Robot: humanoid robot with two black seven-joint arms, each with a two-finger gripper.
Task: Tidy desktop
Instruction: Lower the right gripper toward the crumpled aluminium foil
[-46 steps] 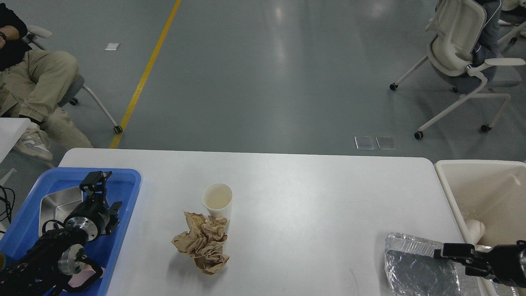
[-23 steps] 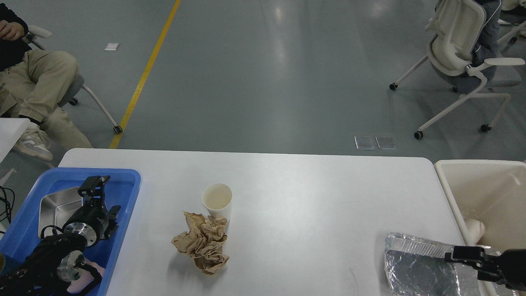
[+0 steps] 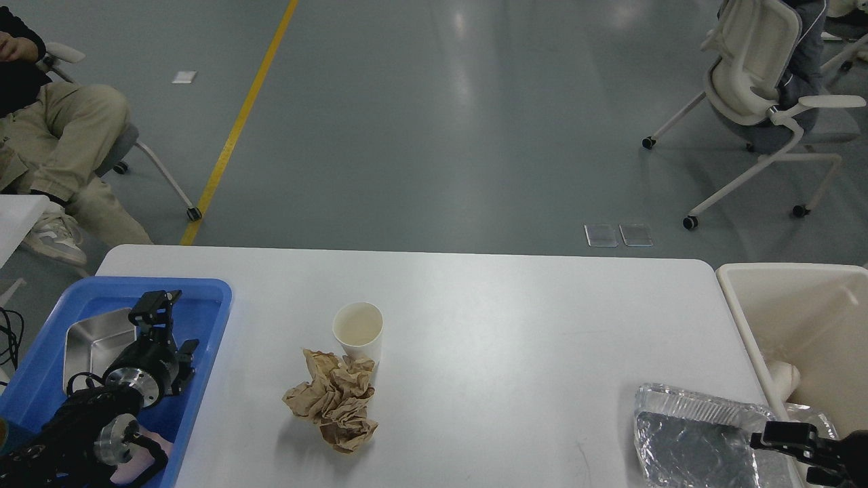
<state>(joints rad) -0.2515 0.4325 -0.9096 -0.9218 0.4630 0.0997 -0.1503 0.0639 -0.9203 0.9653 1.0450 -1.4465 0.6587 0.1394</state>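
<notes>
Desktop [image 3: 508,318] fills the lower view; still cluttered. Paper cup [image 3: 358,330] upright left of centre, crumpled brown paper [image 3: 333,400] touching its near side. Foil tray [image 3: 698,440] at the near right corner, just beside the cream bin [image 3: 753,318]. Your right gripper [image 3: 780,437] sits at the foil's right rim; can't tell if its fingers are parted or pinching. Left gripper [image 3: 156,308] hangs over the blue tray [image 3: 213,318] at the left edge, fingers also unreadable. Likely step: foil into bin. Grip the rim, not the thin floor; lift clear of the bin wall before releasing.
</notes>
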